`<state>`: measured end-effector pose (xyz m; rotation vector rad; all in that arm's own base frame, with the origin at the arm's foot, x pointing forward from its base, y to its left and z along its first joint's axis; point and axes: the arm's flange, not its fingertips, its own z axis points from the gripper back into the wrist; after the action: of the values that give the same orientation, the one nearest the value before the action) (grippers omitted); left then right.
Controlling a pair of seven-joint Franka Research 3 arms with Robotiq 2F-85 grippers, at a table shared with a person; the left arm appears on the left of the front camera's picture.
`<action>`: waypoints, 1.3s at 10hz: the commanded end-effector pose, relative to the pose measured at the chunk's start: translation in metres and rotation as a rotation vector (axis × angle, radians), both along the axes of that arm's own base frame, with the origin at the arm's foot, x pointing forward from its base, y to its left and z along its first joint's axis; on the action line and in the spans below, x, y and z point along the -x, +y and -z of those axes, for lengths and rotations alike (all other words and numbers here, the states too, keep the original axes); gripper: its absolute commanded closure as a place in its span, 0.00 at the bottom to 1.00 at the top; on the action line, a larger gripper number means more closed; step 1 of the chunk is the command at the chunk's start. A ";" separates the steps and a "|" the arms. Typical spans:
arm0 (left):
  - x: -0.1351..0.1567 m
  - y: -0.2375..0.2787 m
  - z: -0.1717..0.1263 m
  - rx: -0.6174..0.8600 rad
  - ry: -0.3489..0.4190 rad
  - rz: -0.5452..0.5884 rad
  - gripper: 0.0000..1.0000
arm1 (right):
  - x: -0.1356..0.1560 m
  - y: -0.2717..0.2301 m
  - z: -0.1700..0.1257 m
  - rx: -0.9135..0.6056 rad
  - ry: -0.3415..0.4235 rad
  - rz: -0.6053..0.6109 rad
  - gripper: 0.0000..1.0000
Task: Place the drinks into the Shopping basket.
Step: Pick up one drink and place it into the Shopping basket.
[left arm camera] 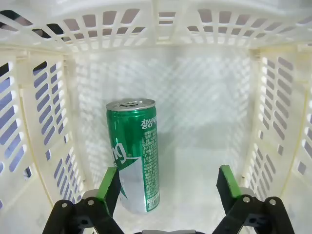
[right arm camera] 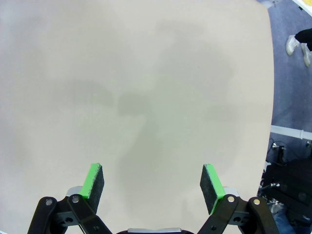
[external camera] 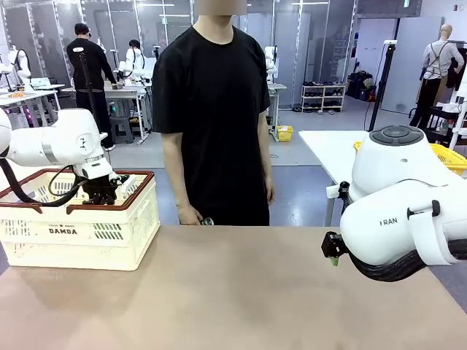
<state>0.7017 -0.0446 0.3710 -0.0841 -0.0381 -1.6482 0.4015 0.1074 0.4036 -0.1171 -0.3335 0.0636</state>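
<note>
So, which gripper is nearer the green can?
Left. The left gripper hangs open inside the basket, with the can upright just beside one of its pads. The right gripper is open over the table, well off to the other side.

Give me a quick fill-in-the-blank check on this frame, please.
1. The can inside the Shopping basket is ____ in colour.
2. The left gripper reaches into the basket with its jaws ____.
3. The right gripper, over the table, holds ____.
Missing words: green; open; nothing.
</note>
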 end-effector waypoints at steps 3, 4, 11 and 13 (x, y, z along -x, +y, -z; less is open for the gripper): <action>-0.003 -0.001 0.001 0.001 0.013 0.003 0.00 | -0.001 0.000 0.001 -0.005 0.004 0.005 0.00; -0.003 -0.001 0.001 0.001 0.013 0.003 0.00 | -0.001 0.000 0.001 -0.005 0.004 0.005 0.00; 0.038 0.014 -0.050 -0.004 -0.072 -0.033 0.00 | -0.001 0.000 0.001 -0.005 0.004 0.005 0.00; 0.066 0.020 -0.084 0.014 -0.118 -0.033 0.00 | -0.001 0.000 0.001 -0.005 0.004 0.005 0.00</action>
<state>0.6670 -0.0278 0.4545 0.0001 -0.0990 -1.6229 0.4015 0.1075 0.4035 -0.1171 -0.3334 0.0637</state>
